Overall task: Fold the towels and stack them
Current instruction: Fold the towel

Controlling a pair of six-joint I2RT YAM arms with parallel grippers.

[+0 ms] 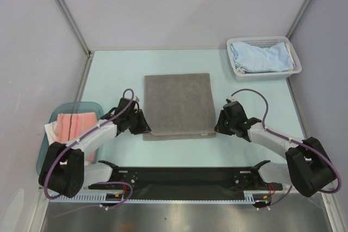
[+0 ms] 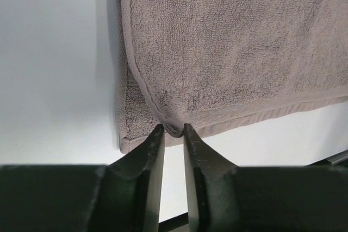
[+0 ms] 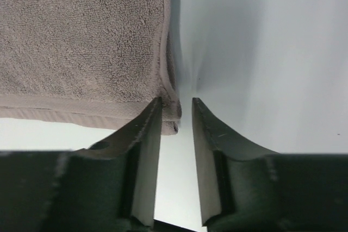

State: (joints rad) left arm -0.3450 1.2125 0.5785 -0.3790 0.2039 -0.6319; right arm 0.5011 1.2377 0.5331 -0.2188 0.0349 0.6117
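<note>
Pinching the near-left corner of the grey towel (image 1: 178, 101) with my left gripper (image 2: 172, 130) right now. The jaws are closed down to a sliver, with a little nub of hem bunched between the tips. My right gripper (image 3: 176, 102) sits at the towel's near-right corner but hasn't bitten. Its jaws are spread, the corner is just touching the inside of one finger, and bare table (image 1: 109, 80) shows through the rest of the gap.

The towel itself lies flat between my two arms and looks doubled over, since two layers show along its near edge. My left pinch seems to have only the top layer, with the lower one poking out underneath.

Handling-wise, I'd guess it's light, floppy terry with zero stiffness, so it'll sag in the middle the second both corners come up. It shouldn't be slippery, because the loops give the pads plenty to hold, and there's nothing to break. The stitched hem is the firmest bit, so the corners on the hem are where I'd grab. The right side needs the corner deeper in the gap before it closes.

The salmon-pink towel (image 1: 73, 126) is in the teal tub (image 1: 51, 117) off to the grey towel's left. The light blue towel (image 1: 260, 55) is in the white mesh basket (image 1: 294, 63) beyond its far-right corner.
</note>
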